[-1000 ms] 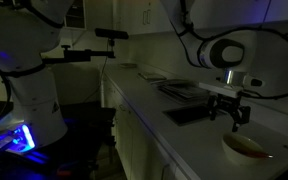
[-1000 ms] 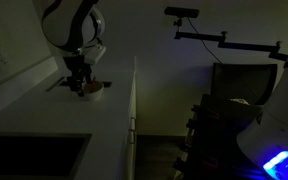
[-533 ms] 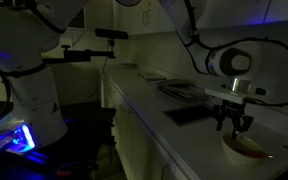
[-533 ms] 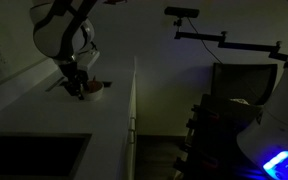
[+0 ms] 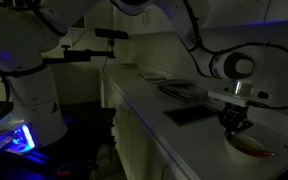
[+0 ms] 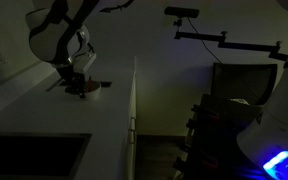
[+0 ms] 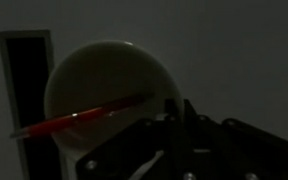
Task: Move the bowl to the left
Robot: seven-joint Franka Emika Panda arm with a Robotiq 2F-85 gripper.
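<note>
The scene is very dark. The bowl (image 7: 104, 80) is pale and round and sits on the counter; it shows in both exterior views (image 5: 250, 148) (image 6: 91, 88). A thin red stick (image 7: 79, 117) lies across it. My gripper (image 7: 179, 108) has come down at the bowl's left rim, and its two fingers stand close together, apparently pinching that rim. In the exterior views the gripper (image 5: 234, 127) (image 6: 78, 86) is low on the bowl's edge, and the contact itself is lost in shadow.
A flat dark rectangular tray (image 7: 24, 75) lies just beyond the bowl, also visible on the counter (image 5: 189, 114). More flat items (image 5: 179, 88) lie farther back. A sink (image 6: 34, 155) is sunk into the counter, whose front edge (image 6: 134, 110) runs alongside.
The gripper has dropped from above the bowl down onto its rim. Its jaws have gone from wide open to shut. The bowl has not moved.
</note>
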